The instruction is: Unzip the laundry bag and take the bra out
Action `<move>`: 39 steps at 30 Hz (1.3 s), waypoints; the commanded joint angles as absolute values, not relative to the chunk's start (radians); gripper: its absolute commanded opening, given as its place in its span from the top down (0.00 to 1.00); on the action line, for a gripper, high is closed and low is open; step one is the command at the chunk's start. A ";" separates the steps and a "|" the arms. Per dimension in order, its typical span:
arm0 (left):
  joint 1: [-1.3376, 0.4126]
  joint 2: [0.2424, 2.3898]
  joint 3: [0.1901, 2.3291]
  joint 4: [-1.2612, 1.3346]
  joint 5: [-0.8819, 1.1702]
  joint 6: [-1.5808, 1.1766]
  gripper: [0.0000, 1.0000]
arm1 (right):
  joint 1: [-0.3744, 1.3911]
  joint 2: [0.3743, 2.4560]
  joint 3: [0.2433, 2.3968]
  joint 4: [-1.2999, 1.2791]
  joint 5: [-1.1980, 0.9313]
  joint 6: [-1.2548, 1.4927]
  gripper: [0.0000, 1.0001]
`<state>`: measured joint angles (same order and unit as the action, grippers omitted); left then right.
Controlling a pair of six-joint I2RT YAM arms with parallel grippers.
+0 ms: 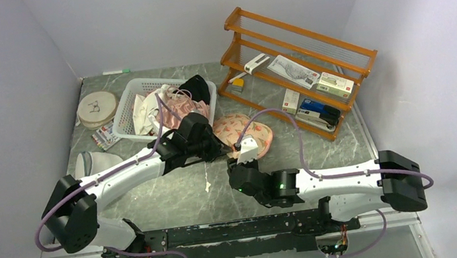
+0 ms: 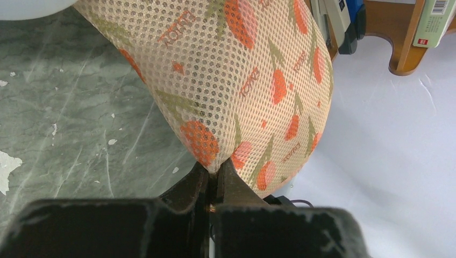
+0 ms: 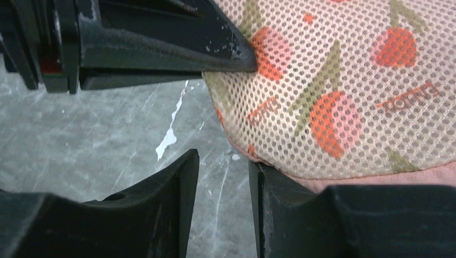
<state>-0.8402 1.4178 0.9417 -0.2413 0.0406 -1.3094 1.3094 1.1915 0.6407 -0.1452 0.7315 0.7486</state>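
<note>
Top external: laundry bag (image 1: 239,127) is held up over the green marble table (image 1: 175,196), just off the near-left end of the wooden rack (image 1: 301,66). The white basket (image 1: 143,107) sits further left of the rack, past the bag. Both arms meet at the bag's end facing away from the rack. Left wrist: left gripper (image 2: 215,166) is clamped tight on a fold of the bag's (image 2: 253,80) printed mesh, with no gap between its tips. Right wrist: right gripper (image 3: 223,161) has its jaws apart, bare table shows in the gap and nothing sits between them. The bag's (image 3: 349,80) pink edge touches the fingertip on the right side of that view. The left gripper's finger (image 3: 231,59) bites the mesh just above. Bag looks zipped; can't see the zipper pull.
</note>
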 commanded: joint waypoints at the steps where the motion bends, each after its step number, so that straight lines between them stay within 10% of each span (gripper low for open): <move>1: -0.832 1.415 0.966 -0.249 0.024 -1.334 0.93 | 1.315 1.230 0.640 -0.035 0.890 0.771 0.64; 12: -0.832 1.398 0.951 -0.254 0.011 -1.343 0.93 | 1.314 1.268 0.627 -0.022 0.978 0.809 1.00; 31: -0.741 1.228 0.832 -0.301 0.027 -1.062 0.93 | 1.231 0.900 0.513 -0.338 0.872 0.741 1.00; 39: -0.738 1.202 0.766 -0.354 0.062 -0.908 0.93 | 1.021 0.804 0.454 -0.183 0.389 0.564 1.00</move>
<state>-0.7666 1.2282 0.7982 -0.2363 0.0898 -1.0439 1.1126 0.8135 0.4671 -0.1661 0.5697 0.6544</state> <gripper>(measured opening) 0.102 0.009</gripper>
